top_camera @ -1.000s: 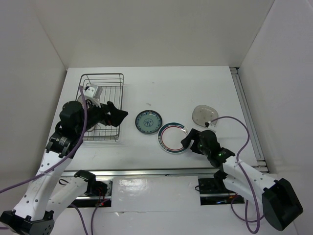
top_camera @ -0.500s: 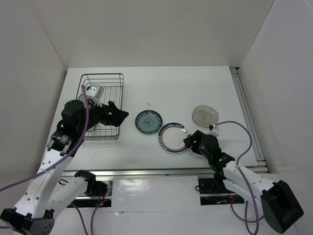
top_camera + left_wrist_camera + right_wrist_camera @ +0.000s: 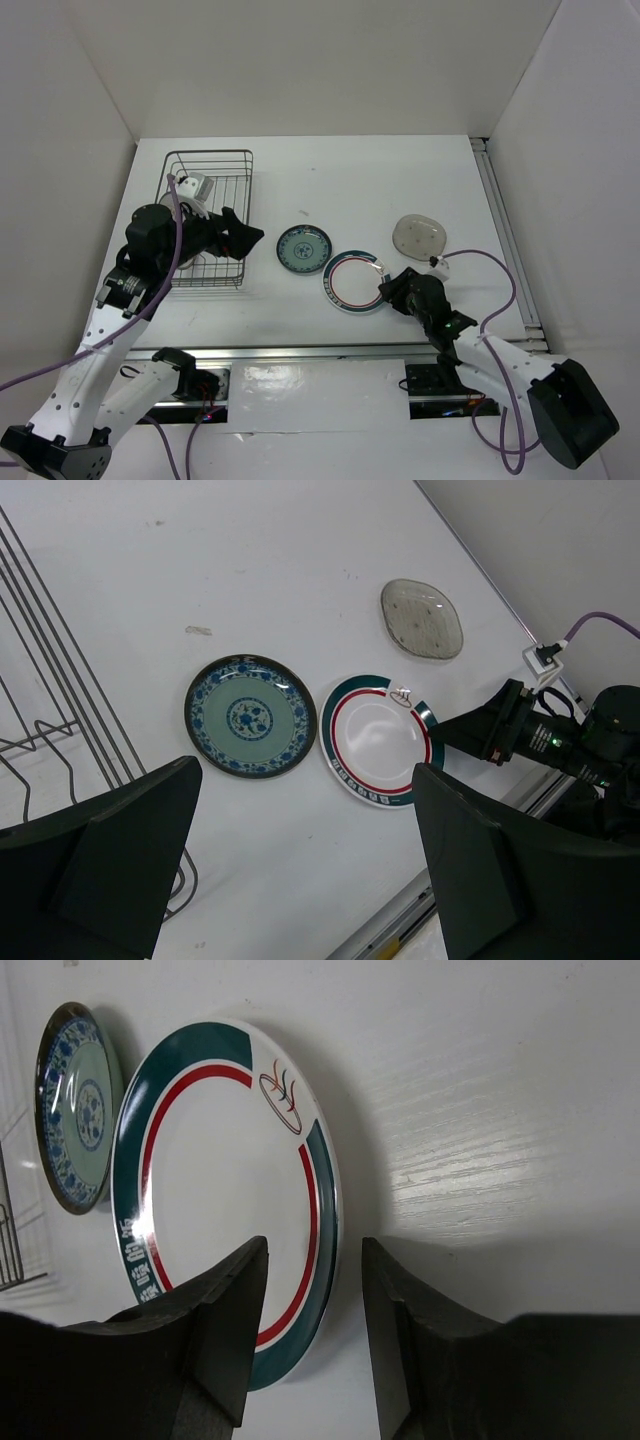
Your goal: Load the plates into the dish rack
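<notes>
Looking down from the overhead camera, I see a white table (image 3: 350, 180) with the dish rack (image 3: 208, 160) at its left rear and two plates lying flat near the middle, outside the rack. The right gripper (image 3: 312, 1250) sits low at the near-right edge of the white plate (image 3: 220, 1170), the one with teal and red rings. Its two dark fingers (image 3: 215, 1310) are part-way apart and straddle the plate's rim: one hangs over the plate's face, the other over bare table just beyond the edge. I see a gap on both sides (so no firm pinch on the plate). The teal patterned plate (image 3: 250, 716) lies just beside the white one, on its rack side. The left gripper (image 3: 306, 768) hovers by the rack's right wall with its fingers spread wide and nothing between them. A greyish dish (image 3: 420, 235) rests apart at the right.
</notes>
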You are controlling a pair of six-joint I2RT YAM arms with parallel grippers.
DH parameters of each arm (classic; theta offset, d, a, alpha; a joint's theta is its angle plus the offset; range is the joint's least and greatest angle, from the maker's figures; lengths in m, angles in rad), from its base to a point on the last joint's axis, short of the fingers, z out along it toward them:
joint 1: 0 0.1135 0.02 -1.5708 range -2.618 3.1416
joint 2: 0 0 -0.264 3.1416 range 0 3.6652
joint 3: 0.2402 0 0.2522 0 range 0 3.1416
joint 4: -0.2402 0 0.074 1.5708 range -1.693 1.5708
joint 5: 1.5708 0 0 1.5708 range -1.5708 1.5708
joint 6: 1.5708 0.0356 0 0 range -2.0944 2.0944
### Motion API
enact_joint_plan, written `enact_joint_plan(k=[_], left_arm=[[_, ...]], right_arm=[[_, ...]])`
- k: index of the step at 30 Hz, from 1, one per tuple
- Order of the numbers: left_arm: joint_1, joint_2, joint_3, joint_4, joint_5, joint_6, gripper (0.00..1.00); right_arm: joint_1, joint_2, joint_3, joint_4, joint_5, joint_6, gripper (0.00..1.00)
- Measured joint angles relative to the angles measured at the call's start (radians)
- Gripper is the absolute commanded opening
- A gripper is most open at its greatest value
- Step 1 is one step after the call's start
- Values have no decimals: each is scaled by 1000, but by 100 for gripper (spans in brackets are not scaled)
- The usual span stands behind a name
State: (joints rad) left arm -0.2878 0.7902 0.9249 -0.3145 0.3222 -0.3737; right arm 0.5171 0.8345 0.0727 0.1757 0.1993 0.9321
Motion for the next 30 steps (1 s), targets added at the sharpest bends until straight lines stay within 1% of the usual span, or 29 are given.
enact_joint_plan(k=[2, 5, 6, 9, 10, 11, 13, 15, 16, 17, 20, 21, 23, 24, 25, 26, 28, 30], left_arm=[[0, 0, 0, 0, 2, 0, 100], [0, 0, 0, 0, 4, 0, 100], [0, 0, 0, 0, 5, 0, 100], [0, 0, 0, 0, 9, 0, 100], [0, 0, 0, 0, 12, 0, 100], [0, 0, 0, 0, 13, 0, 100], [0, 0, 0, 0, 16, 0, 100], [0, 0, 0, 0, 16, 0, 100], [0, 0, 0, 0, 17, 0, 100], [0, 0, 0, 0, 17, 0, 100], [0, 0, 0, 0, 17, 0, 100], [0, 0, 0, 0, 19, 0, 100], [0, 1, 0, 0, 24, 0, 100], [0, 2, 0, 0, 24, 0, 100], [0, 2, 0, 0, 26, 0, 100], [0, 3, 0, 0, 27, 0, 100], [0, 5, 0, 0, 31, 0, 100], [0, 6, 0, 0, 32, 0, 100]], right_arm=[[0, 2, 0, 6, 4, 19, 47], [0, 12, 0, 11, 8, 41, 47], [0, 13, 0, 12, 8, 47, 43], [0, 23, -1, 14, 16, 61, 41], [0, 26, -1, 14, 18, 68, 37], [0, 27, -1, 16, 21, 72, 35], [0, 35, -2, 17, 27, 79, 33], [0, 42, -2, 22, 30, 89, 29], [0, 47, -2, 24, 31, 94, 29], [0, 51, -2, 27, 32, 99, 26], [0, 63, -2, 32, 33, 108, 24], [0, 68, -2, 37, 34, 111, 18], [0, 74, -2, 43, 34, 119, 13], [0, 74, -2, 44, 34, 123, 12], [0, 74, -2, 46, 33, 131, 5], [0, 75, -2, 49, 34, 138, 5], [0, 75, -2, 49, 34, 150, 0], [0, 75, -2, 48, 35, 164, 0]])
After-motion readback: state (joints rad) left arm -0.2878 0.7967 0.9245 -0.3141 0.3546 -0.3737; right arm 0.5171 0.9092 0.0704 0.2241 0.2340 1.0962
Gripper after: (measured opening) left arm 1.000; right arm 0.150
